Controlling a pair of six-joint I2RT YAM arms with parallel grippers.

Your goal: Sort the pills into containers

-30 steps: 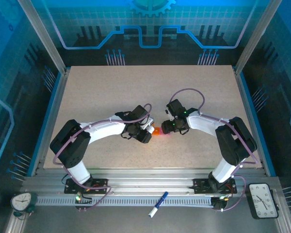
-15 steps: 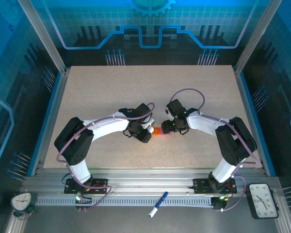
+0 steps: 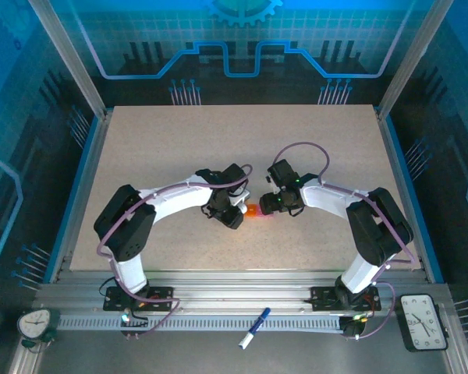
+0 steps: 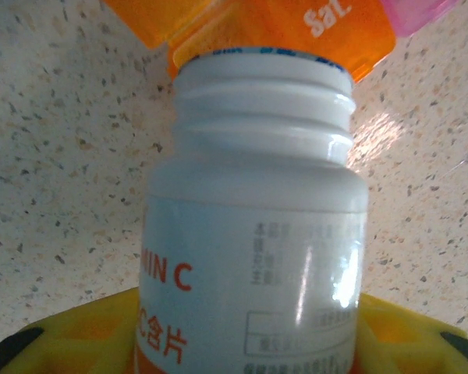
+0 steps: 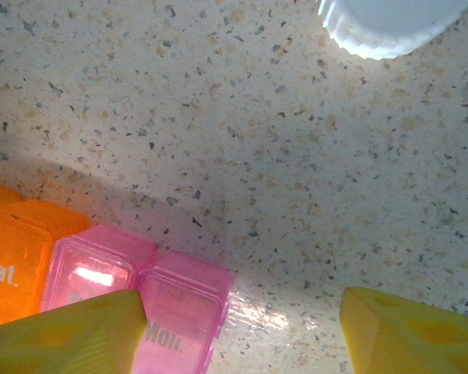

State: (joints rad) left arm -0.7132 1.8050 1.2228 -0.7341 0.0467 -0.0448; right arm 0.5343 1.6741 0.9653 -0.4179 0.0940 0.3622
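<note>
My left tool [image 3: 235, 213] is pinching a white bottle [image 4: 253, 234], its yellow fingers [image 4: 70, 339] clamped around the lower body near the orange part of the label. The bottle has no cap on: the bare threaded neck points away from my wrist, and its mouth sits right at the orange end of the pill box [image 4: 296, 31], against the piece marked "Sat". I cannot tell whether the rim touches it. A pink cell shows just past that orange one at the upper right. My right tool [image 5: 242, 327] is spread, with one finger [image 5: 70, 331] in front of the pink cells [image 5: 101, 273] and the other well off to the side over bare worktop [image 5: 257, 140]. Whether that near finger touches the box I cannot tell. A ribbed white cap [image 5: 394, 23] lies on the worktop, well apart from the box. From above, the box sits between my two tools near the middle of the worktop.
</note>
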